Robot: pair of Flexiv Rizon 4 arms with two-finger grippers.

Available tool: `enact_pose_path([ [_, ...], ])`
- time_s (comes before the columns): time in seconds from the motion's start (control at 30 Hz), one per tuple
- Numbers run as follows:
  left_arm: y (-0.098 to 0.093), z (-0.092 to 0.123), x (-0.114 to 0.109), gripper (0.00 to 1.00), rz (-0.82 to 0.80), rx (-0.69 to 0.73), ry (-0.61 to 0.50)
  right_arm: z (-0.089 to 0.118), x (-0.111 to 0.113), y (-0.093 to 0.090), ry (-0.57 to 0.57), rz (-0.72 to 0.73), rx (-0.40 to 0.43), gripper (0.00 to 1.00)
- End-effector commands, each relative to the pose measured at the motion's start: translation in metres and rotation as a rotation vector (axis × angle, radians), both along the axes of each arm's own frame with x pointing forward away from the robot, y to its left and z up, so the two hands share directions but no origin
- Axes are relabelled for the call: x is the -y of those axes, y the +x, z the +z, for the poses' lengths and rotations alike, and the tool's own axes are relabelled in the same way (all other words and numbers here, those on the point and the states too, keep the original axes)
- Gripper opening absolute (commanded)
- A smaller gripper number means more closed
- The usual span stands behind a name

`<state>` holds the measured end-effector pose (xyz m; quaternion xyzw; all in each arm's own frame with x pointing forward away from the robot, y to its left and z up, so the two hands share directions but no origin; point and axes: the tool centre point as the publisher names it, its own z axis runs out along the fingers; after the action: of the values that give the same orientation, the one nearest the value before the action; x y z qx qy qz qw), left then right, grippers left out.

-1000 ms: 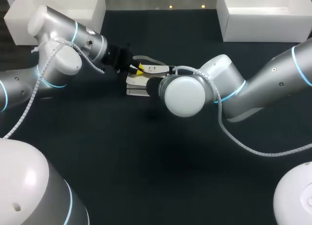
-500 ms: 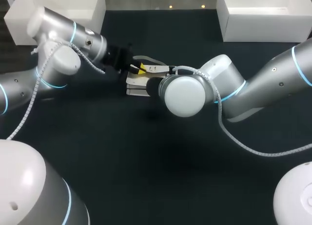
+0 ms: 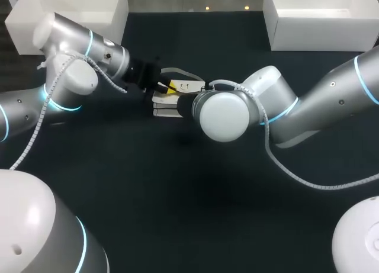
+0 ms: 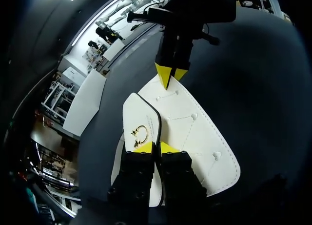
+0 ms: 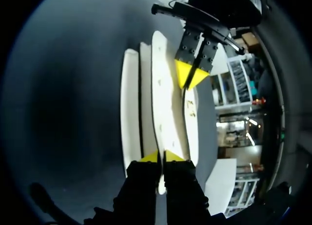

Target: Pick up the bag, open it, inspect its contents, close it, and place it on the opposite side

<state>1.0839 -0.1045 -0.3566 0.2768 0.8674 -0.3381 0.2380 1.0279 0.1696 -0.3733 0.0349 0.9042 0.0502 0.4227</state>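
White bag pinched from both ends, near the middle of the table.
Left jaws are pressed together on the flap edge, just beside the gold ring clasp; right jaws likewise on a thin edge at the opposite end. I judge that an uneven pull could let the flap slip from one grip. The right arm hides much of the bag from above; its inside is not visible, nor whether it rests on the table.

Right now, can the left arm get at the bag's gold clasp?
Probably yes: the gold clasp lies uncovered just ahead of the left tool, though that tool is shut on the bag.
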Motion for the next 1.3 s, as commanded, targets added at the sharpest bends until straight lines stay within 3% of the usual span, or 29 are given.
enact_pose_path([
  [0.03, 0.006, -0.010, 0.001, 0.00, 0.025, 0.009, 0.010, -0.003, 0.002, -0.001, -0.001, 0.000, 0.002, 0.00],
  [0.83, -0.008, 0.009, -0.004, 0.00, -0.044, 0.014, -0.054, -0.003, 0.002, -0.001, -0.001, 0.000, 0.002, 0.00],
  [1.27, 0.008, -0.002, -0.002, 0.00, 0.045, 0.030, -0.028, -0.003, 0.002, -0.001, -0.001, 0.000, 0.002, 0.00],
  [1.3, 0.009, 0.000, -0.002, 0.07, 0.048, 0.026, -0.039, -0.003, 0.002, -0.001, -0.001, 0.000, 0.002, 0.00],
])
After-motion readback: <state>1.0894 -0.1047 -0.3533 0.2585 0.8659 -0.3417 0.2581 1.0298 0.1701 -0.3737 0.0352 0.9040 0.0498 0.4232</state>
